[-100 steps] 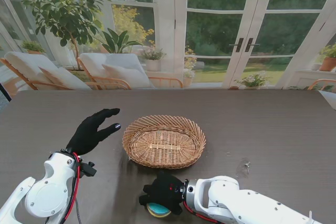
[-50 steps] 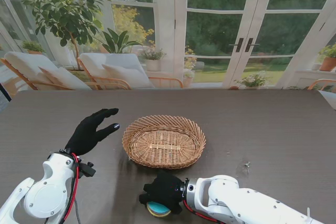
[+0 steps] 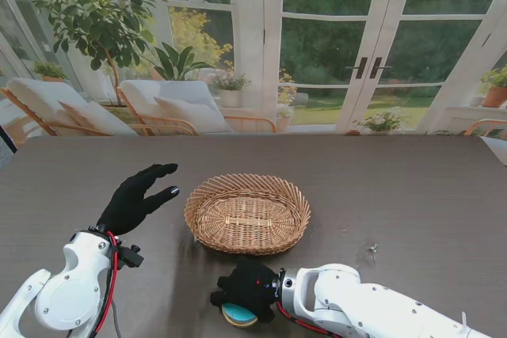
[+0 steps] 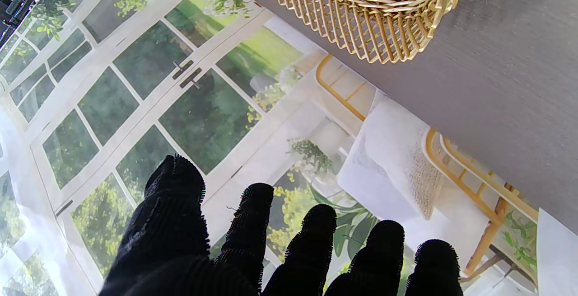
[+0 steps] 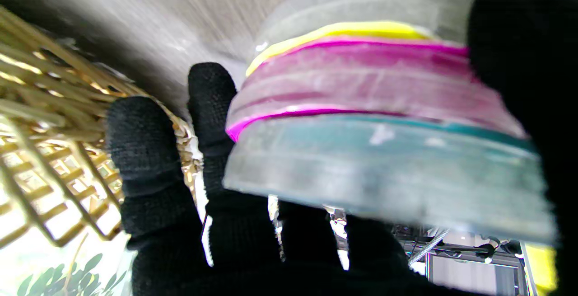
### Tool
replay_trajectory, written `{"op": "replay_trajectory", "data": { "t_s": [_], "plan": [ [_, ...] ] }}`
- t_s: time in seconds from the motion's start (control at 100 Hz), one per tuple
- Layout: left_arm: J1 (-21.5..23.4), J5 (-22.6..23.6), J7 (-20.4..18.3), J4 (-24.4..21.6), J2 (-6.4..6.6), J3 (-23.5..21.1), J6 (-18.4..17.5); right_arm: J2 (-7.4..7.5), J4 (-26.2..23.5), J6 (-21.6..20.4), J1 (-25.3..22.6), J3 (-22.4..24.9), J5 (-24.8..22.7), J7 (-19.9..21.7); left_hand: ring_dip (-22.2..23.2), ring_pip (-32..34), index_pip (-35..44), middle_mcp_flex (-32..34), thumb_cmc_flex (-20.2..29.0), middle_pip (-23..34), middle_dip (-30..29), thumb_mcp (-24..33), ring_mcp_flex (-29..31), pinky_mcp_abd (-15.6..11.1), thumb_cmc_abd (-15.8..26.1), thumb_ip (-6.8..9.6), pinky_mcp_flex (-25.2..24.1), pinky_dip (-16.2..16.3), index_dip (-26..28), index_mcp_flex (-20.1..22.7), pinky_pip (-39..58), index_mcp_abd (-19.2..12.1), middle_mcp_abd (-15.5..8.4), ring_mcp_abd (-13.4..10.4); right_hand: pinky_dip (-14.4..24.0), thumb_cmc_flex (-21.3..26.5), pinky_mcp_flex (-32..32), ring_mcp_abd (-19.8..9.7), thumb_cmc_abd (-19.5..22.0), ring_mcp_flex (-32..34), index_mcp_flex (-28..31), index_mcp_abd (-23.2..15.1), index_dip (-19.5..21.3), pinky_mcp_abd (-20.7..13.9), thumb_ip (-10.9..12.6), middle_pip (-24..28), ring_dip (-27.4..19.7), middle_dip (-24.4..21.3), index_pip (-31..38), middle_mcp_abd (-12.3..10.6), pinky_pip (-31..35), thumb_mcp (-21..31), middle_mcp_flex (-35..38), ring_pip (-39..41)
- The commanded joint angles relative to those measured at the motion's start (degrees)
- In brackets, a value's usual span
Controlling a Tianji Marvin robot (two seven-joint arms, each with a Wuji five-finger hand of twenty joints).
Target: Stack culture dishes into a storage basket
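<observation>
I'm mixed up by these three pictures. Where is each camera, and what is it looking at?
Stand view: high up, looking down at the table and basket; both arms show.
Left wrist: looks past the open left robot hand to the basket.
Right wrist: looks at dishes held by the right robot hand.
All three show the basket.

right robot hand gripping stacked culture dishes (yellow, magenta, teal), wicker basket beside
</observation>
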Motion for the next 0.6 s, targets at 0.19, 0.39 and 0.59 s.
{"op": "replay_trajectory", "data": {
  "t_s": [0.19, 0.39, 0.59],
  "plan": [
    [0.31, -0.09, -0.91, -0.42, -0.25, -0.15, 0.05, -0.20, 1.48, -0.57, -1.41, 0.49, 0.30, 1.39, 0.21, 0.26, 0.13, -0.64, 1.58, 0.00, 0.37, -0.95, 1.43, 0.70, 2.47, 1.37, 0.14, 0.48, 0.24, 0.35, 0.19, -1.97, 0.05, 0.43, -2.06, 11.25, 11.84, -8.80, 10.41, 5.39, 14.47, 1.71, 4.41, -0.60, 6.91, 8.92, 0.73, 6.85, 14.57, -6.95, 2.23, 10.16, 10.62, 4.29],
    [0.61, 0.01, -0.55, -0.62, -0.32, -0.35, 0.15, -0.54, 1.47, -1.25, -2.76, 2.49, 1.25, 2.19, 0.23, 0.28, 0.08, -0.60, 1.53, 0.01, 0.38, -0.97, 1.51, 0.69, 2.46, 1.37, 0.18, 0.49, 0.22, 0.21, 0.20, -1.94, 0.03, 0.38, -2.02, 11.56, 12.01, -8.90, 11.24, 5.62, 14.53, 1.17, 4.69, -1.08, 5.09, 8.81, 0.91, 7.15, 15.19, -6.89, 2.55, 9.64, 10.92, 4.55],
    [0.78, -0.02, -0.45, -0.72, -0.35, -0.51, 0.26, -0.69, 1.69, -1.66, -2.95, 2.88, 1.76, 2.51, 0.24, 0.29, 0.15, -0.62, 1.56, 0.01, 0.38, -0.96, 1.51, 0.65, 2.48, 1.37, 0.14, 0.49, 0.24, 0.40, 0.18, -1.86, -0.07, 0.40, -1.78, 12.12, 12.25, -8.97, 11.08, 6.04, 14.93, 0.63, 5.05, -1.33, 2.04, 8.79, 1.19, 7.78, 16.00, -6.90, 2.92, 9.66, 11.61, 5.06]
  ]
}}
